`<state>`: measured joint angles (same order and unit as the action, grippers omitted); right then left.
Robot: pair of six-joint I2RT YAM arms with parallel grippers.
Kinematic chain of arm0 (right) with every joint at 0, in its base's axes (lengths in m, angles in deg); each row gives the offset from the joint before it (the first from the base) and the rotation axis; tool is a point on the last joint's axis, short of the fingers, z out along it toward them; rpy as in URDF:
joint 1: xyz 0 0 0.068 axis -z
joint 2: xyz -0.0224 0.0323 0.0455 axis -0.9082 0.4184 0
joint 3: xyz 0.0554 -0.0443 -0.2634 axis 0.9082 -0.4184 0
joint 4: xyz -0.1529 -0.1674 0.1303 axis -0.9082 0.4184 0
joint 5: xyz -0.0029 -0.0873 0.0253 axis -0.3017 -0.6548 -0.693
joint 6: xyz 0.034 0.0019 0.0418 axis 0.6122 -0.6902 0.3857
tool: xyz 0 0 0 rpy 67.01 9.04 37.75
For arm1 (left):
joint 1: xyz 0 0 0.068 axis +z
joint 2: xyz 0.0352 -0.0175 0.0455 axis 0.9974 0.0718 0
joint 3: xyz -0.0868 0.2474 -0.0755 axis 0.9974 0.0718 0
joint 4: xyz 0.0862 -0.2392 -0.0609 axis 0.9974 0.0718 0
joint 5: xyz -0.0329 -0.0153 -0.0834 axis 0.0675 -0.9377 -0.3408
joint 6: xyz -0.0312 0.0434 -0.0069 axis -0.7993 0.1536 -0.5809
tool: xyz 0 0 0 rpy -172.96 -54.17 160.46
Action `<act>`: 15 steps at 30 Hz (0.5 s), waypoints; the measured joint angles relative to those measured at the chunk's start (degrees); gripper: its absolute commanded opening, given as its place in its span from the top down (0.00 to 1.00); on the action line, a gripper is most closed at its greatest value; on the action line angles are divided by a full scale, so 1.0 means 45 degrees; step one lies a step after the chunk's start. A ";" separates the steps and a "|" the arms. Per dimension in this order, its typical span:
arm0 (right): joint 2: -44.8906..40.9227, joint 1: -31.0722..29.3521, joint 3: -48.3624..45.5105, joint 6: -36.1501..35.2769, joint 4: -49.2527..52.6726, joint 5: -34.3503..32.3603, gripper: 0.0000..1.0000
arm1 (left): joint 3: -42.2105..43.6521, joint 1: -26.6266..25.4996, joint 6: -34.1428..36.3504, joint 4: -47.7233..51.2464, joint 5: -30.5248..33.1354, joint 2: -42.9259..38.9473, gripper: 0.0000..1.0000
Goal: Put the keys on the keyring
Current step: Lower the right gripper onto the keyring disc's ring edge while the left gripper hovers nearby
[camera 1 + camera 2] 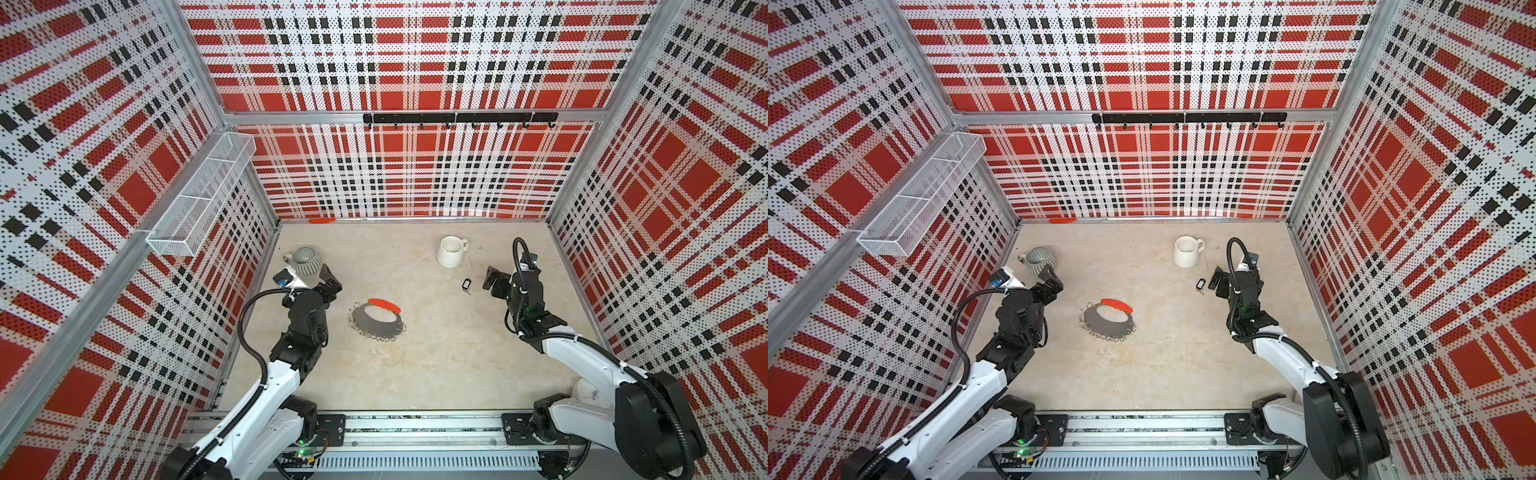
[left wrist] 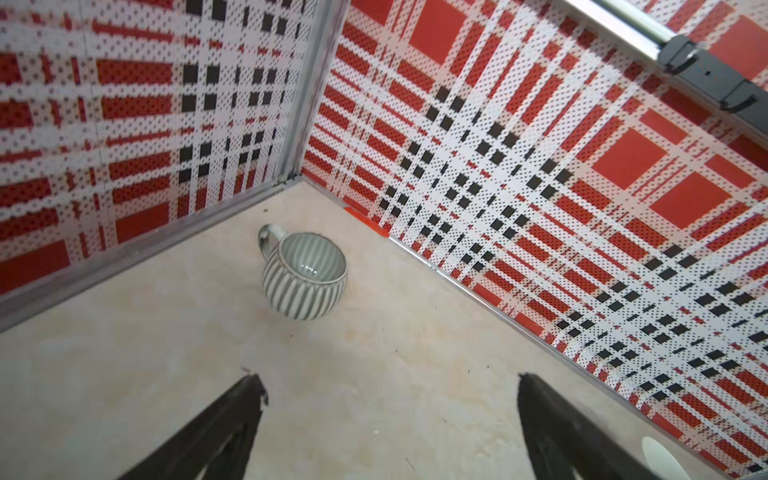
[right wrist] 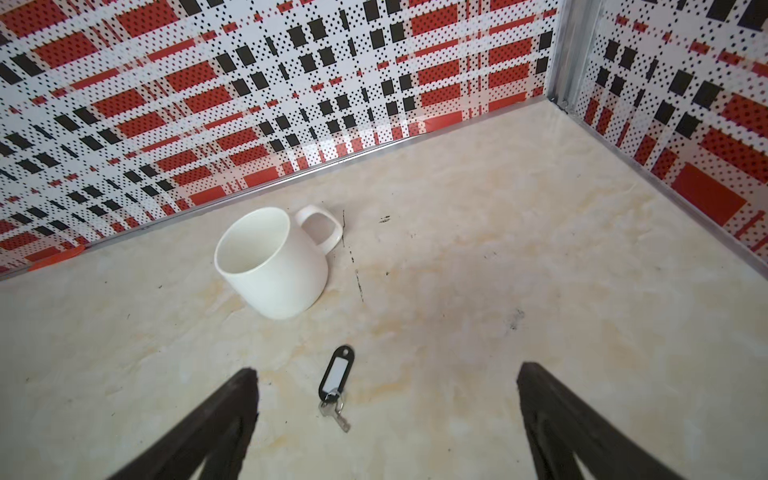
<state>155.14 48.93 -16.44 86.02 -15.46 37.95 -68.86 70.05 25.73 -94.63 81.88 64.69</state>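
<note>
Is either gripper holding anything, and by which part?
Nothing: left gripper and right gripper are open, empty; the black plastic key tag lies on the table.

I see keys (image 3: 336, 376): glossy black plastic tag, silvery metal key | keyring (image 1: 363, 321): matt grey hoop, shiny wire rings | white mug (image 3: 274, 270): smooth glossy ceramic | ribbed mug (image 2: 291, 291): glazed | table (image 3: 519, 249): matt, marbled, scuffed

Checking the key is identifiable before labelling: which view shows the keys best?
The right wrist view: the keys lie close up, with black tag, pale label window and silvery key all distinct. In both top views they are only a tiny dark speck. The left wrist view misses them.
</note>
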 measured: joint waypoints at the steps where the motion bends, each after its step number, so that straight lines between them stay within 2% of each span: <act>1: 0.0107 0.0019 0.0000 0.0117 -0.0010 -0.0039 0.01 | 0.0228 0.0136 -0.0078 -0.0112 -0.0257 -0.0073 0.02; 4: 0.0389 0.0155 0.0165 0.0563 0.0733 -0.0102 0.00 | 0.0690 -0.0311 -0.0083 -0.0704 -0.0622 -0.0170 0.02; 5: 0.0389 0.0189 0.0321 0.0763 0.1209 -0.0049 0.00 | 0.0690 -0.0816 0.0000 -0.0957 -0.0515 -0.0019 0.02; 7: 0.0345 0.0219 0.0588 0.1171 0.1807 0.0505 0.07 | 0.0622 -0.2035 0.0272 -0.1627 -0.0204 0.0563 0.02; 9: 0.0121 0.0102 0.0495 0.1880 0.1812 0.1588 0.12 | 0.0602 -0.3317 0.0743 -0.2409 0.0112 0.1593 0.02; 11: -0.0005 -0.0699 0.0209 0.2448 0.1617 0.2399 0.18 | 0.0607 -0.4061 0.1248 -0.2943 0.0160 0.2608 0.02; 12: 0.0073 -0.1511 0.0146 0.2749 0.1583 0.2807 0.21 | 0.0607 -0.4216 0.1549 -0.3177 0.0160 0.3104 0.02; 15: 0.0821 -0.3779 0.0287 0.3230 0.1467 0.3716 0.35 | 0.0607 -0.4138 0.2263 -0.3570 0.0335 0.4099 0.02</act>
<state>158.83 31.92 -15.15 100.56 -8.86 54.67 -66.12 51.43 35.92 -110.69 83.38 83.14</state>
